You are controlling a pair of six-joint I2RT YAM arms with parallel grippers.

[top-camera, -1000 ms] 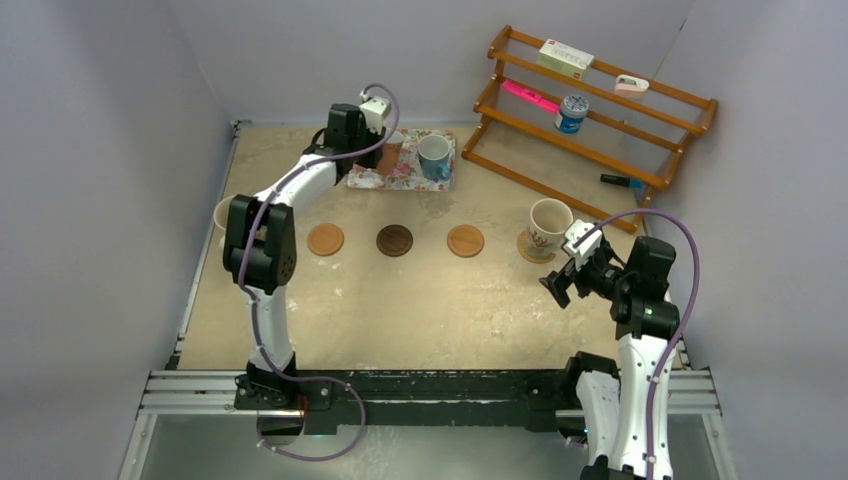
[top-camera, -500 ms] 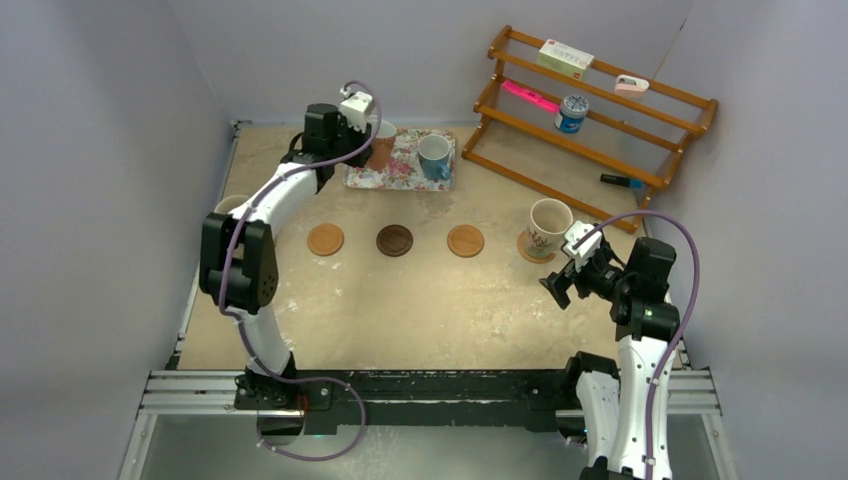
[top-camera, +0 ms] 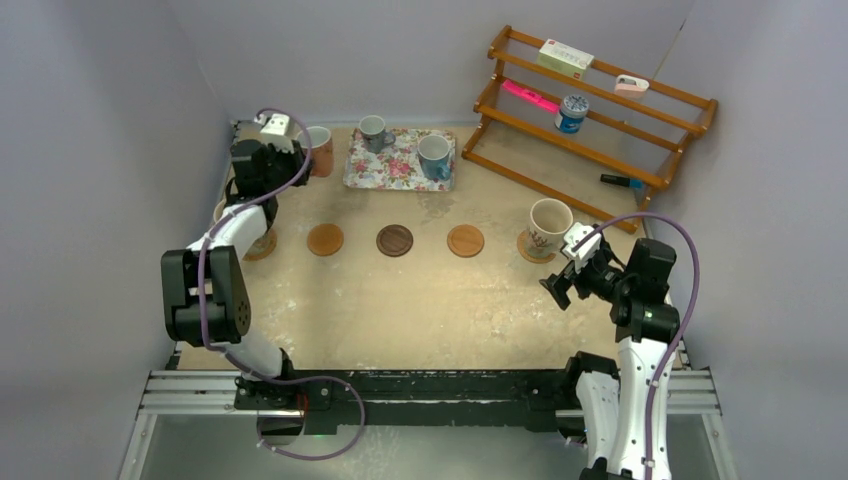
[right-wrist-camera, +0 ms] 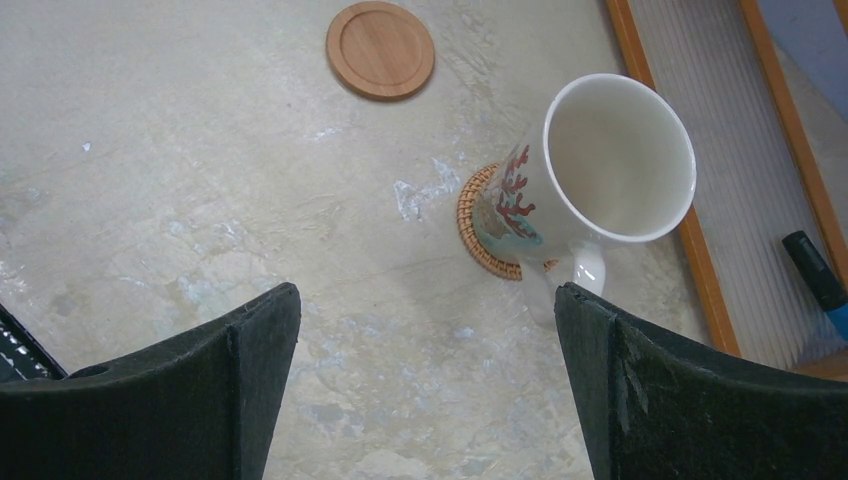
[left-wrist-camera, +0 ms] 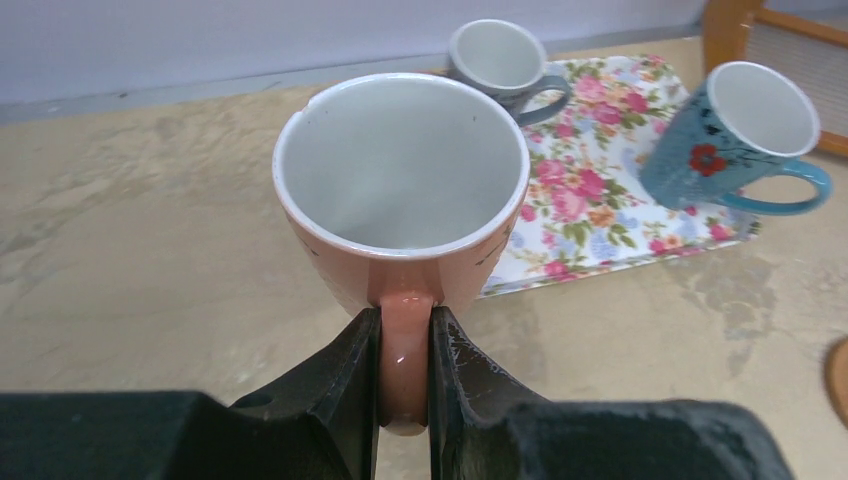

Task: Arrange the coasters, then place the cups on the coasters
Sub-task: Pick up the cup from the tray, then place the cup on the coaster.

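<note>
Left wrist view shows the left gripper (left-wrist-camera: pixel 405 335) clamped on the handle of the reddish-orange mug (left-wrist-camera: pixel 335 265), just beside the floral tray (left-wrist-camera: pixel 600 205) (perhaps lifted off the desk (left-wrist-camera: pixel 150 250), hard to tell). Right gripper (right-wrist-camera: pixel 425 295) gapes wide, empty, near the cream mug (right-wrist-camera: pixel 620 160) on its woven coaster (right-wrist-camera: pixel 478 245).

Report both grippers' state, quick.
left gripper: closed on the reddish-orange mug, by its handle.
right gripper: open, holding nothing.

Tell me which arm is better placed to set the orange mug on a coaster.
Left. The left gripper grips the orange mug by its handle; the right gripper is open and empty.
</note>
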